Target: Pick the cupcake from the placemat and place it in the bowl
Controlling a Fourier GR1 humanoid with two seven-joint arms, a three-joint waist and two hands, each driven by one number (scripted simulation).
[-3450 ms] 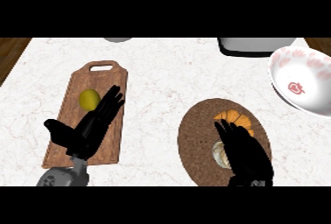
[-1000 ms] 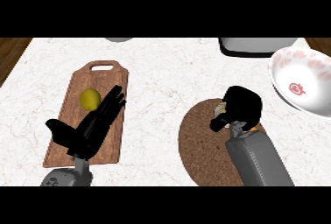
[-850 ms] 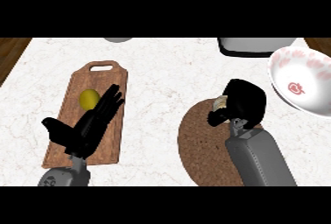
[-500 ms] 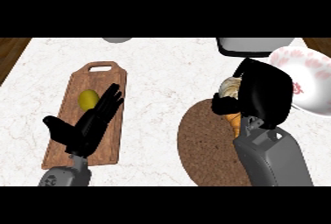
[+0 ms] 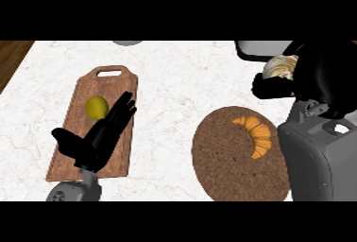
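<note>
**Cupcake held up at the far right, above the counter**

At the far left edge a strip of dark wood floor (image 5: 12, 56) is seen beside the white marble counter (image 5: 174, 85). On the left part of the counter a wooden cutting board (image 5: 83, 156) is laid lengthwise, its handle with a slot pointing far. A yellow-green lemon (image 5: 97, 107) is set on the board's far half. The left hand (image 5: 97, 137) is shown over the board's near half, fingers straight and spread, pointing far and slightly right, their tips just beside the lemon; nothing is held in it.

At the far edge, near the middle, a small part of a grey object (image 5: 127, 42) is cut off by the frame.

Right of the middle a round brown placemat (image 5: 223, 160) is laid on the counter, and a croissant (image 5: 257, 134) is seen on its right part, curved and lying along the mat's edge.

At the far right the right hand (image 5: 317, 78) is raised, its fingers and thumb curled round the cupcake (image 5: 280, 67), of which the pale frosted top is visible at the hand's left side. The cupcake is off the placemat, far of it. Behind the hand a grey rimmed container (image 5: 261, 49) is partly seen at the far edge. The bowl is hidden by the right hand and forearm, so it cannot be told whether the cupcake is over it.
</note>
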